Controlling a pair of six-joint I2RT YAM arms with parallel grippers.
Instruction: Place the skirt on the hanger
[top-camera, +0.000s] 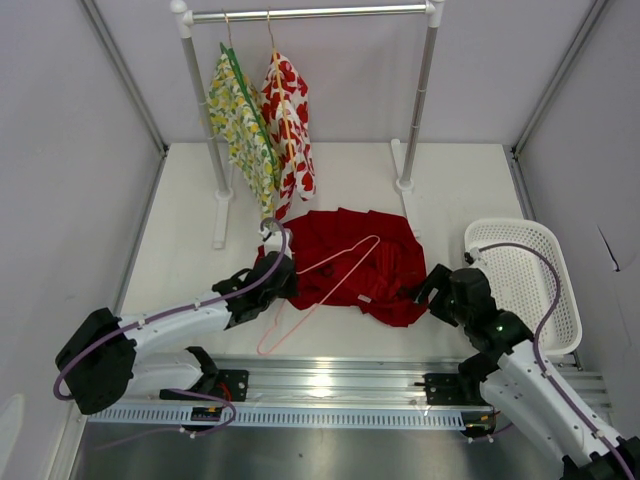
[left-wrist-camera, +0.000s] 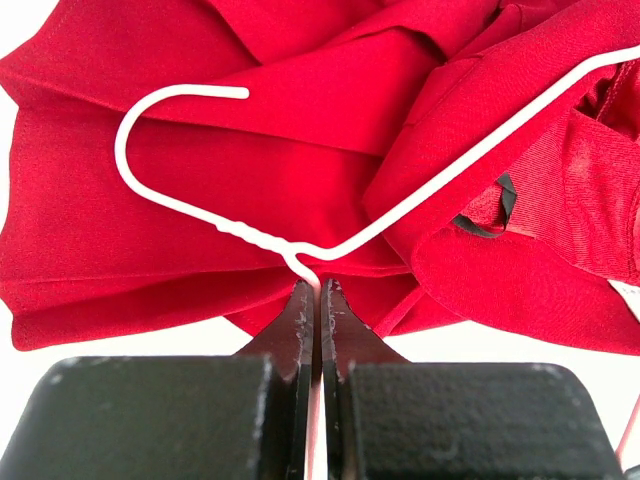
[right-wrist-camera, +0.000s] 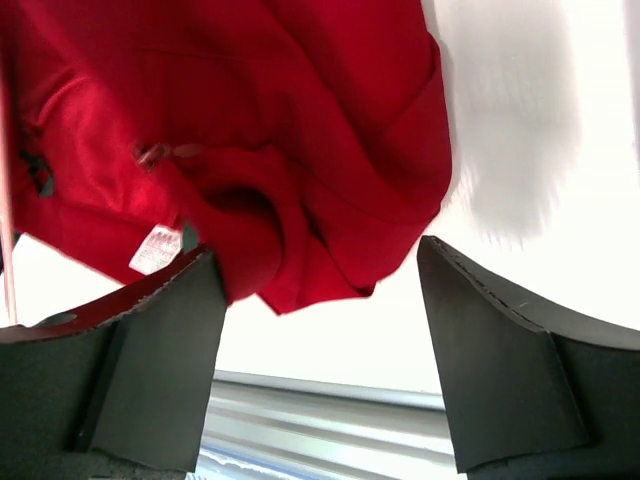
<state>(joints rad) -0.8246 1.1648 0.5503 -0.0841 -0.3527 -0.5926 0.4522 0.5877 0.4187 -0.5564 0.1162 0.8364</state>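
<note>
**Top external: hanger pinned at the neck, skirt spread under it**

The skirt (top-camera: 372, 262) lies rumpled on the white table in front of the clothes rack (top-camera: 310, 13). The pink hanger (top-camera: 340, 253) rests across its left half, its lower part trailing off onto bare table.

Over to the left wrist view: the left gripper (left-wrist-camera: 320, 290) is clenched on the wire right below the twisted neck, hook (left-wrist-camera: 150, 115) curling away over the cloth. Good spot, I'd say, because it keeps the frame from sliding while cloth gets worked onto it.

The right gripper (right-wrist-camera: 315, 255) has its jaws spread wide, grasping nothing, poised at the skirt's near right edge. One pad is at a fold by the white label (right-wrist-camera: 155, 250), though whether it touches, I cannot tell. It looks lined up for a pinch.

The skirt itself is deep, plain red, soft, with heavy folds bunched on the right and smoother panels on the left.
</note>
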